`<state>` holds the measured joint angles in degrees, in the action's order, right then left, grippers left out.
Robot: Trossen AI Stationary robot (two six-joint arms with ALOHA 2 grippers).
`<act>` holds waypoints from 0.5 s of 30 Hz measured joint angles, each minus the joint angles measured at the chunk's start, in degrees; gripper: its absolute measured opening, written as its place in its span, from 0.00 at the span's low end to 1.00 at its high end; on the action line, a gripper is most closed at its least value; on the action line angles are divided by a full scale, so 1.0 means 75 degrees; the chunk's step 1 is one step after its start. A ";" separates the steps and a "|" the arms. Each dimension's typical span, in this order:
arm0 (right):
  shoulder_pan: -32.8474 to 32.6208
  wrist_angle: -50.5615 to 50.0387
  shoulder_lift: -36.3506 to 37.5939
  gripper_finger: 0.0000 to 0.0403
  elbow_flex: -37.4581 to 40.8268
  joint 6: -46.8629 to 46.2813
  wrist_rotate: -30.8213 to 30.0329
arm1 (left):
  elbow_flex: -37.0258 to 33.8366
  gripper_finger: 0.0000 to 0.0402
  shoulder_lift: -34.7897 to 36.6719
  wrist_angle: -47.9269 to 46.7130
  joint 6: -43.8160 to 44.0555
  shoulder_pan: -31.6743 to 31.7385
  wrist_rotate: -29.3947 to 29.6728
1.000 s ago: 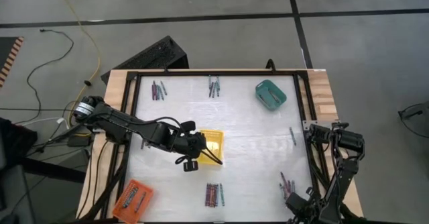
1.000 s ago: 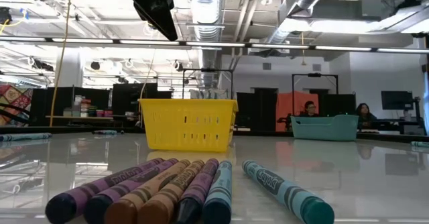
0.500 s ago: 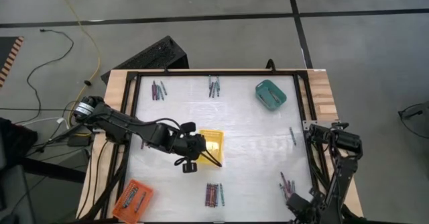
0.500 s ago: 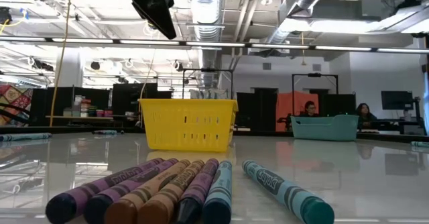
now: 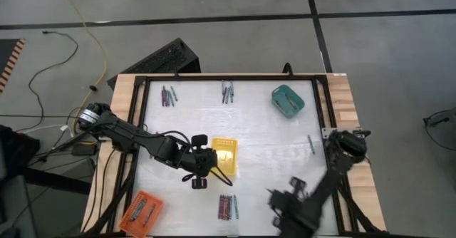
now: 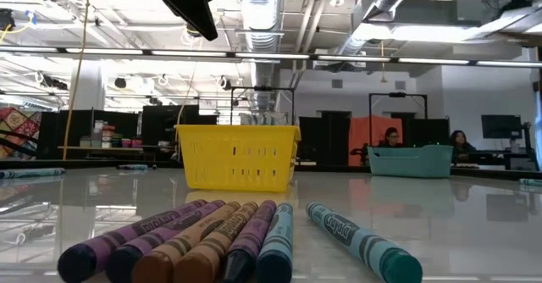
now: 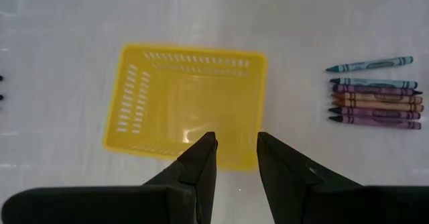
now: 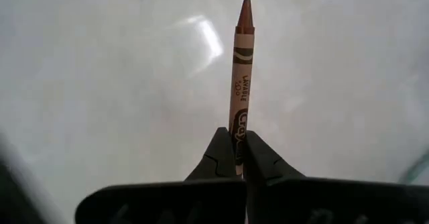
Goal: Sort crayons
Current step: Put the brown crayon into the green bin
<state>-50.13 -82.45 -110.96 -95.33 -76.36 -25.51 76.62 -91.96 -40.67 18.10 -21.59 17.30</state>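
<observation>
Spanning most of the high view, the desk (image 5: pixel 271 149) has a pale glossy top inside a wooden border. On it sit a yellow tray (image 5: pixel 224 155) near the middle, a teal tray (image 5: pixel 288 100) toward the far right corner and an orange tray (image 5: pixel 141 209) at the near left corner. The left end effector (image 7: pixel 236 158) hovers over the yellow tray's near edge, its fingers parted by a narrow gap with nothing between them. The right end effector (image 8: pixel 237 158) is over the near right part of the desk, pinched tight on a brown crayon (image 8: pixel 241 70) that sticks straight out past its tips. Other crayons (image 5: pixel 227 207) lie in a tight row near the front edge, with smaller groups at the far edge and right side.
</observation>
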 joint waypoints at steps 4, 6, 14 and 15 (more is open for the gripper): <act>0.1200 -0.0412 0.0195 0.00 -0.0009 0.0807 -0.0404 | 0.0000 0.24 0.0000 0.0087 -0.0043 -0.0051 0.0006; 0.1749 -0.0428 0.0445 0.00 -0.0009 0.1372 -0.0658 | 0.0000 0.24 0.0000 0.0083 -0.0040 -0.0084 0.0006; 0.3962 -0.0445 0.1841 0.00 -0.0006 0.3522 -0.1043 | 0.0000 0.24 0.0000 0.0084 -0.0043 -0.0206 0.0005; 0.4230 -0.0455 0.2018 0.00 -0.0006 0.3758 -0.1046 | 0.0000 0.24 0.0000 0.0085 -0.0043 -0.0208 0.0006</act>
<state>-18.40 -85.86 -95.82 -95.37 -48.18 -33.35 76.62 -91.96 -40.03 17.78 -23.15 17.34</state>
